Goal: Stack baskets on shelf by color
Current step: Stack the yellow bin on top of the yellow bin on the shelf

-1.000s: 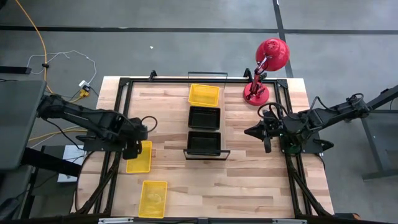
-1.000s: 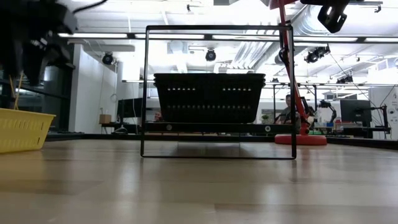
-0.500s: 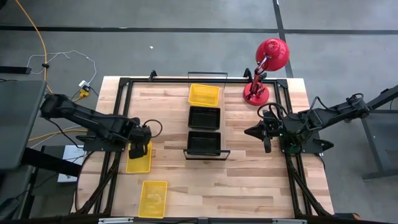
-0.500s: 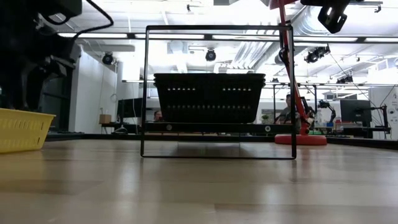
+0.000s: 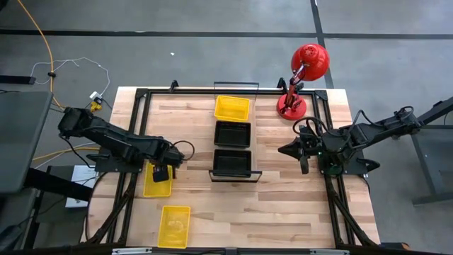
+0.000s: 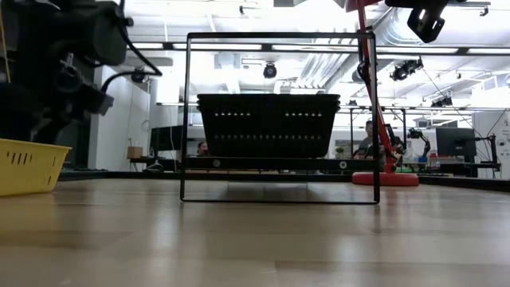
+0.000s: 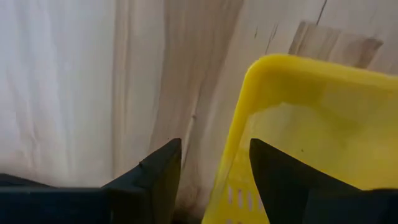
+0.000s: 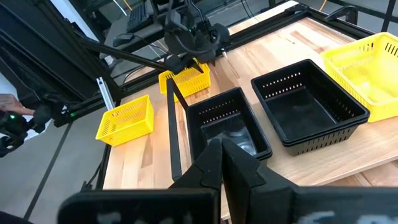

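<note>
In the high view, the left end effector (image 5: 162, 172) covers the upper part of a yellow basket (image 5: 157, 187) at centre left. In the low view, the same yellow basket (image 6: 28, 166) is cut off by the left edge.

The left arm reaches in from the left of the high view, bent at the elbow, its left gripper (image 5: 162, 172) pointing down left of centre with fingers (image 7: 158, 180) spread apart. The right arm stretches in from the right edge, its right gripper (image 5: 283, 149) closed, right of centre.
</note>
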Robot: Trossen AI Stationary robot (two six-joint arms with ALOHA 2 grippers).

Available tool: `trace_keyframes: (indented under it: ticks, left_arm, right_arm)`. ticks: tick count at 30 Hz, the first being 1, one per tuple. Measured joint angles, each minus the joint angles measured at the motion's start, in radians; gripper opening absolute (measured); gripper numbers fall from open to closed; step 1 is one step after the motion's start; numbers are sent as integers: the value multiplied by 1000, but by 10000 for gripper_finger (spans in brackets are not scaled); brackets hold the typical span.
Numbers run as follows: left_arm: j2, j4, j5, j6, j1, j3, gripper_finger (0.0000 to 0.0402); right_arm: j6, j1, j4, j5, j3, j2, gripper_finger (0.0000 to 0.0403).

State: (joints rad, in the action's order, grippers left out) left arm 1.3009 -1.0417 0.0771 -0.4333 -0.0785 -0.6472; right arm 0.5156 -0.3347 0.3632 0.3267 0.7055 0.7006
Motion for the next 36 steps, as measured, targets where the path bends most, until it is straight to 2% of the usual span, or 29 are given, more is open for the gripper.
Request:
trace_keyframes:
  ticks: [4,9,15,20,24,27,29,33,36]
  left_arm:
    - [40,-1,-30,0,9,0,138]
    - [48,-19,-16,22,40,-16,19]
    - [5,-137,132,-6,152,-162,3]
    - [-76,-267,337,22,281,-323,1]
    - [-134,-300,528,-31,398,-450,0]
    - [-172,-240,623,-110,483,-512,0]
    - [-193,-147,629,-183,534,-528,0]
    - [-200,112,517,-245,585,-518,0]
    - [-151,287,453,-263,576,-511,0]
  right_arm:
    - [0,0,11,0,0,0,0]
    - [0,0,16,0,0,0,0]
    - [0,0,15,0,0,0,0]
    - [10,0,11,0,0,0,0]
    - [26,0,-1,0,0,0,0]
    - [26,0,-14,0,0,0,0]
    - [25,0,-22,4,0,0,0]
    - [53,1,-24,36,0,0,0]
    - [64,1,-24,44,0,0,0]
